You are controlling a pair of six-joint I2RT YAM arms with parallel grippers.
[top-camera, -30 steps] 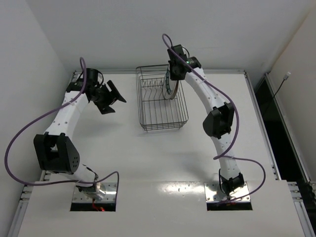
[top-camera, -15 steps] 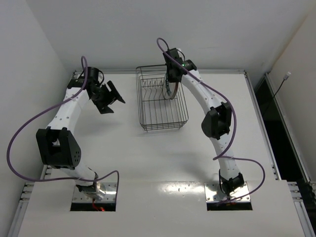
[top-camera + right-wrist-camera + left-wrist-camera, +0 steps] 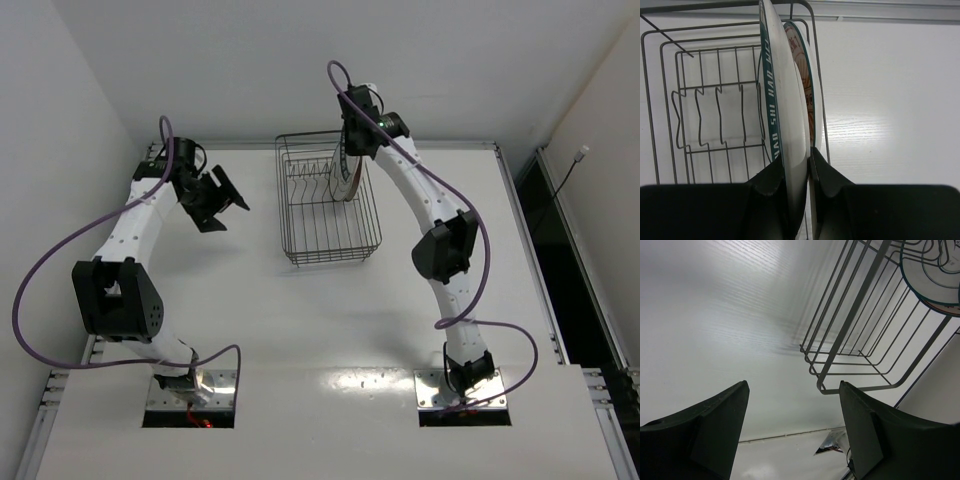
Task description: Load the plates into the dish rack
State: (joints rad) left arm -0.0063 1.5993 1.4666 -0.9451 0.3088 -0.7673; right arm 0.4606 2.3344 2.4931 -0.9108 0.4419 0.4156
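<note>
My right gripper (image 3: 797, 165) is shut on the rim of a white plate with a teal lettered band (image 3: 790, 115), held on edge and nearly upright inside the dark wire dish rack (image 3: 715, 49). Just to its right a second plate with an orange-brown pattern (image 3: 808, 90) stands against the rack's side wall. From above, the held plate (image 3: 346, 178) sits at the rack's (image 3: 300, 255) far right under the right gripper (image 3: 352, 150). My left gripper (image 3: 222, 198) hangs open and empty left of the rack. Its wrist view shows the rack (image 3: 850, 320) and a teal-rimmed plate (image 3: 935, 275).
The upright prongs (image 3: 720, 115) on the rack's left side hold nothing. The table's back wall runs close behind the rack. A dark gap (image 3: 565, 260) runs along the table's right edge.
The right gripper has turned the teal-banded plate from a tilt to nearly upright in the rack. The left gripper has drifted slightly left, still open.
</note>
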